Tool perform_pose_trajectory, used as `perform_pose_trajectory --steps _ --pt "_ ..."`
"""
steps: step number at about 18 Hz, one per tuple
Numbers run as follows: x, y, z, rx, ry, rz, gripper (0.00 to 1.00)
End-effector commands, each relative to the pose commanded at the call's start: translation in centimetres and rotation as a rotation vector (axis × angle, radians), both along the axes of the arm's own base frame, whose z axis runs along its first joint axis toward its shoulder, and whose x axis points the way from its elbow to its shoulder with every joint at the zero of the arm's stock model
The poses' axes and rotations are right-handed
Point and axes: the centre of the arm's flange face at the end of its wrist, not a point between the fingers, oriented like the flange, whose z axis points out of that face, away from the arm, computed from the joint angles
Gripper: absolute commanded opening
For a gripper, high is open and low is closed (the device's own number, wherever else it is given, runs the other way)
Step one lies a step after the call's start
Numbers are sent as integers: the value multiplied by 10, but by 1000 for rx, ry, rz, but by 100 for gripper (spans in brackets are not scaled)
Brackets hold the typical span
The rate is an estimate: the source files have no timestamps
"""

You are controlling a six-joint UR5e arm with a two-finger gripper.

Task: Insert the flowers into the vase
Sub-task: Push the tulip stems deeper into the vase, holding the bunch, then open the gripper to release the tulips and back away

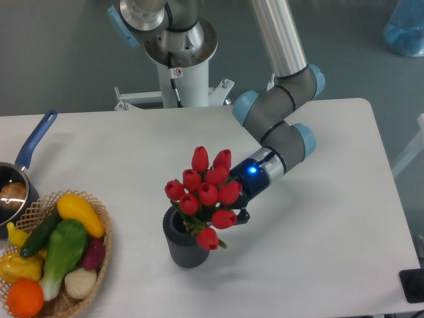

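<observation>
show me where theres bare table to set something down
Bare table right of the vase and gripper, and a wide patch between the pan and the arm. It is crowded at the basket on the left and around the flowers.

Red flowers (207, 192) over grey vase (185, 245)

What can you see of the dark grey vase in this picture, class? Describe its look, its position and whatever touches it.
The vase is a small, dark grey cylinder with ribbed sides and a thick rim. It stands upright on the white table, near the front edge, to the right of the wicker basket. The red tulips hang over its opening and hide much of it; whether their stems are already inside cannot be told. The gripper is behind the blooms, just above and right of the rim.
</observation>
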Motion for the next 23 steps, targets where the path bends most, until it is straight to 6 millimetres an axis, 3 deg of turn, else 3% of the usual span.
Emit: perform_pose_trajectory --steps 9,12,17,23 --pt "0 0 3 1 5 0 54" --pt "0 0 4 3 9 0 74" --pt "0 0 4 3 10 0 89" --pt "2 0 4 2 11 -2 97"
